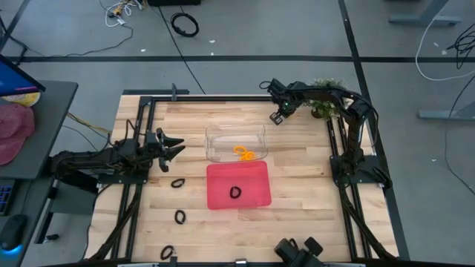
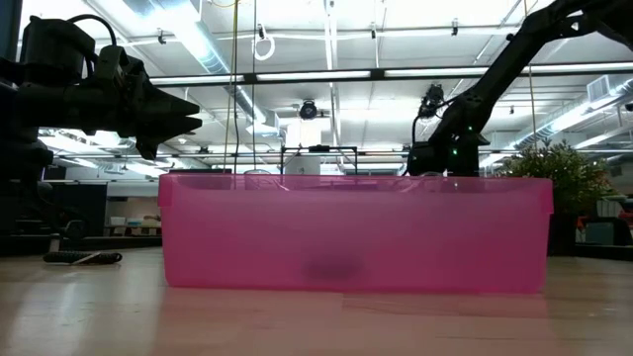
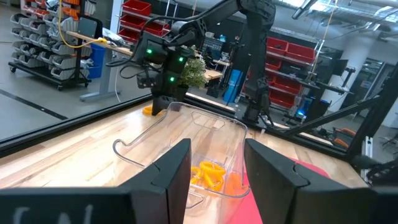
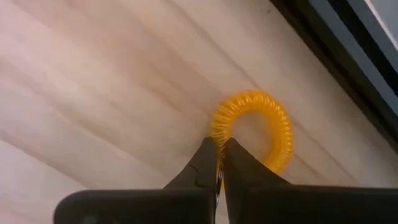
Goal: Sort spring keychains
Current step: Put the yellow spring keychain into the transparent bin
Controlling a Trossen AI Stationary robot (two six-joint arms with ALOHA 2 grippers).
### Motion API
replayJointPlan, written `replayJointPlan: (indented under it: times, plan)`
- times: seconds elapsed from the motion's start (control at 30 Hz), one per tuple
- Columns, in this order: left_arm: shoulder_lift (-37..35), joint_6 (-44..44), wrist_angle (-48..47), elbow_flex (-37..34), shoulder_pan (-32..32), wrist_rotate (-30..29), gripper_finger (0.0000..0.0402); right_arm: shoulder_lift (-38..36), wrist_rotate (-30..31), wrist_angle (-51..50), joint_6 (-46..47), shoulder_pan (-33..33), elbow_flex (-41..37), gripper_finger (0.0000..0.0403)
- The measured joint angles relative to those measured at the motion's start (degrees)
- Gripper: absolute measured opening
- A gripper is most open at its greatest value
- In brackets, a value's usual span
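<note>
Orange coiled keychain (image 4: 261, 127), one loop, lies on the pale wood table (image 1: 312, 185) near its far right corner, beside the dark frame rail; the right gripper (image 4: 219, 155) is pressed together on the loop's near edge, its two dark fingers meeting with the coil pinched between the tips. In the high view this right gripper (image 1: 278, 115) sits at the far edge of the table, close to a small green plant (image 1: 324, 107). Further orange keychains (image 1: 243, 153), a small heap, rest inside the clear plastic bin (image 1: 215, 141) at table centre. Red tray (image 1: 256, 196), directly in front of the clear bin and touching or nearly touching it, holds one black keychain (image 1: 235, 193). Three more black keychains lie loose on the wood to the left of the tray: one (image 1: 177, 182) nearest the left arm, one (image 1: 180, 216) nearer the front, one (image 1: 167, 253) at the front edge. Left gripper (image 1: 172, 148), spread apart and holding nothing, hangs above the table to the left of the clear bin, clear of all keychains; its own view shows the two fingers (image 3: 171, 171) parted with the bin's orange contents seen between them.
</note>
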Motion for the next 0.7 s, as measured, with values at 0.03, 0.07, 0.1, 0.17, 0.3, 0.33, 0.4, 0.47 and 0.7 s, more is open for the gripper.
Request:
replayJointPlan:
  times: [0.03,0.07,0.1,0.17,0.3,0.33,0.4,0.47,0.7]
  plan:
    - [0.01,0.0,-0.01,0.0,0.0,0.02,0.0154,-0.7,1.13,0.63,0.06,0.74,-0.11,0.0003]
    - [0.01,0.0,-0.01,0.0,0.0,0.01,0.0154,-1.57,1.02,0.89,0.11,1.57,-0.37,0.0002]
    - [0.01,0.0,-0.01,0.0,0.0,0.02,0.0154,-2.58,0.65,1.21,-0.19,2.5,-0.55,0.0002]
    - [0.01,0.0,-0.01,0.0,0.0,0.02,0.0154,-5.5,0.58,6.75,-0.94,4.35,-0.83,0.0001]
    - [0.01,0.0,-0.01,0.0,0.0,0.02,0.0154,-14.81,2.37,23.74,-1.6,8.01,-7.62,0.0001]
    - [0.0,0.0,0.01,-0.01,0.0,0.02,0.0154,-17.81,2.76,31.47,-1.92,9.2,-11.41,0.0001]
    - [0.0,0.0,-0.01,0.0,0.0,0.02,0.0154,-25.14,2.54,52.47,-2.01,11.79,-20.95,0.0]
    - [0.01,0.0,-0.01,0.0,0.0,0.0,0.0154,-31.17,-1.75,78.43,-2.15,13.5,-31.97,0.0]
    - [0.01,0.0,0.01,0.0,0.0,0.01,0.0154,-39.31,-15.63,109.52,15.14,14.16,-53.06,0.0]
